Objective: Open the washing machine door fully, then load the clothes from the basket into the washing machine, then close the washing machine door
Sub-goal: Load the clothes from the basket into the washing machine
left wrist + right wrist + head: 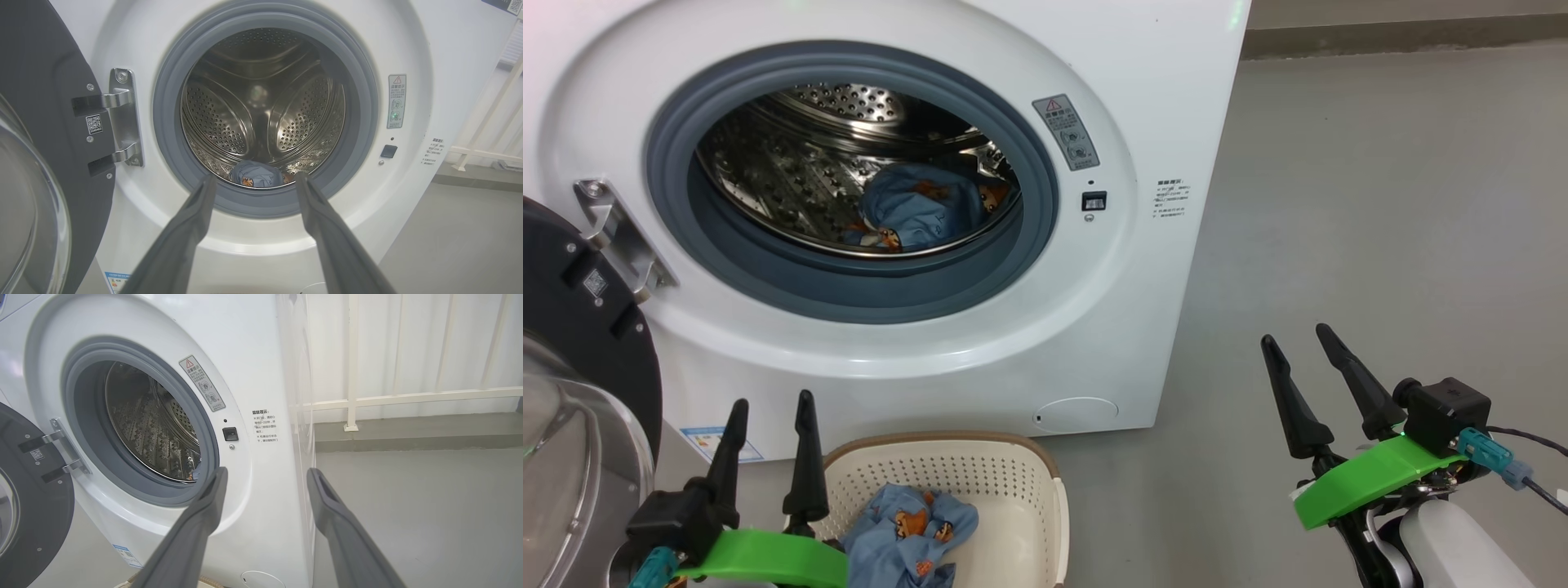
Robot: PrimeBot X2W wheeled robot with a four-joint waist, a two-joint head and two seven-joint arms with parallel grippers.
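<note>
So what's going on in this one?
A two-armed robot is loading laundry. The washing machine door is swung open to the left; one blue garment already lies in the drum of the washing machine, and another bundle is in the basket on the floor in front. Both arms' jaws stand open and hold nothing, the left ones near the basket.

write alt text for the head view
A white washing machine stands with its door open at left, blue printed clothes lying in the steel drum. Below, a cream basket holds more clothes, with the robot's open left hand beside it and open right hand over the floor.
</note>
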